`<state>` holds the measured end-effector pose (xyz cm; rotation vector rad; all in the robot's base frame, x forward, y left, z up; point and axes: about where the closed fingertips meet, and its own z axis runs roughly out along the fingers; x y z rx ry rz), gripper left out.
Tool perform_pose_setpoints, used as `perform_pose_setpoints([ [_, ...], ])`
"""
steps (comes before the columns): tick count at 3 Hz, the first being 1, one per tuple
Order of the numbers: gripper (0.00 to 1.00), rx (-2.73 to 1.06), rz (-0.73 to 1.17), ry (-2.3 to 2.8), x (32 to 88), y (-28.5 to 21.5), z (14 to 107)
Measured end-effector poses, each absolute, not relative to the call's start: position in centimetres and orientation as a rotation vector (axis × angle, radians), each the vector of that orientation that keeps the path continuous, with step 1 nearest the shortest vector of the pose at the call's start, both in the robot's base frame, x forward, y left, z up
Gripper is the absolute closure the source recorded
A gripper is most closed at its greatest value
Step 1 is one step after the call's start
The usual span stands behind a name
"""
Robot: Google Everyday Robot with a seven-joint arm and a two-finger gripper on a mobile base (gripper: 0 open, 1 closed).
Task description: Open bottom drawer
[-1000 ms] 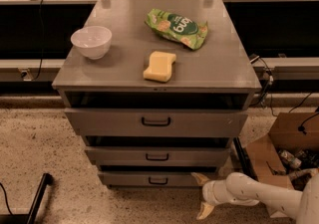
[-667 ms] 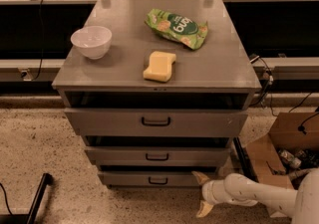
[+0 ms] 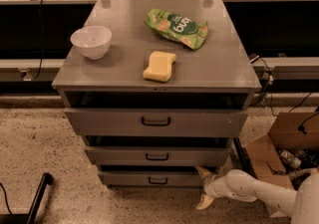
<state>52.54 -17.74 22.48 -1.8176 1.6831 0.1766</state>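
The grey metal cabinet [image 3: 164,63] has three drawers. The bottom drawer [image 3: 149,178] is the lowest, with a short grey front and a small black loop handle [image 3: 158,180]. It sits slightly pulled out, like the two above it. My gripper [image 3: 203,186] is low at the cabinet's front right corner, just right of the bottom drawer's front. Its two yellowish fingers [image 3: 204,171] are spread apart and hold nothing. The white arm [image 3: 259,194] reaches in from the lower right.
On the cabinet top are a white bowl [image 3: 91,42], a yellow sponge [image 3: 160,65] and a green snack bag [image 3: 176,28]. A cardboard box [image 3: 281,151] with clutter stands on the floor at right. A black leg [image 3: 37,198] is at lower left. Cables hang at right.
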Motion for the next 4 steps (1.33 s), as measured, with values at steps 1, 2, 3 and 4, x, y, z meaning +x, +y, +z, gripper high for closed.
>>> perform_pose_setpoints([
  [1,0.00,-1.806,0.191,1.670,54.2,-17.7,21.8],
  [2,0.00,-1.835,0.201,1.687,55.6,-17.0,19.9],
  [3,0.02,-1.825,0.212,1.696,55.7,-17.2,19.2],
  [4,0.06,-1.821,0.215,1.699,55.7,-17.2,18.9],
])
